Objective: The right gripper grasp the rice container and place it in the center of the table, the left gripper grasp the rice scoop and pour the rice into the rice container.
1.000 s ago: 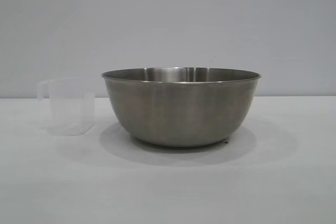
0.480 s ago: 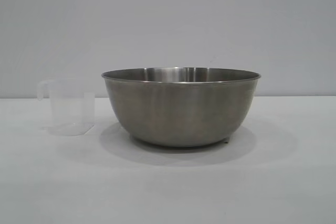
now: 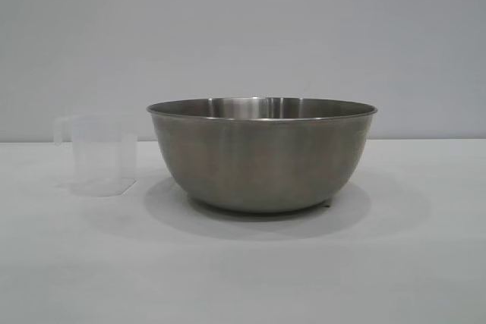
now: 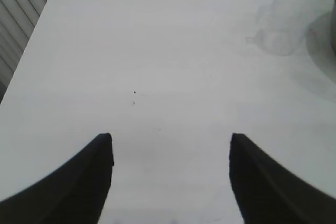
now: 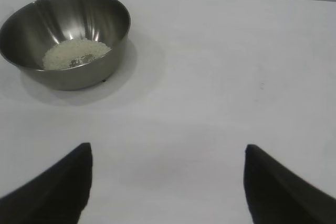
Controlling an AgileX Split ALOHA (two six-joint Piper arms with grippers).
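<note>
- Nothing is shifting between the earlier exterior pictures and this one: the rice container (image 3: 262,155) and the rice scoop (image 3: 97,155) are keeping their places on the table (image 3: 243,271)
- Nearest in the left wrist view, the left gripper (image 4: 171,142) is hanging over bare tabletop with its fingers (image 4: 89,174) standing well apart and holding nothing
- Well beyond those fingertips and off to one side, the rice scoop is showing only as a faint clear outline, with a dark edge of the rice container just past it
- Likewise the right gripper (image 5: 168,150) is hovering with its fingers (image 5: 278,184) spread wide and empty
- Farther off across the table and to one side, the rice container is sitting upright, well apart from that gripper, with the rice (image 5: 75,53) lying in a low heap on its bottom
- Seen from the exterior camera, the rice scoop is standing upright just beside the rice container, not touching it
</note>
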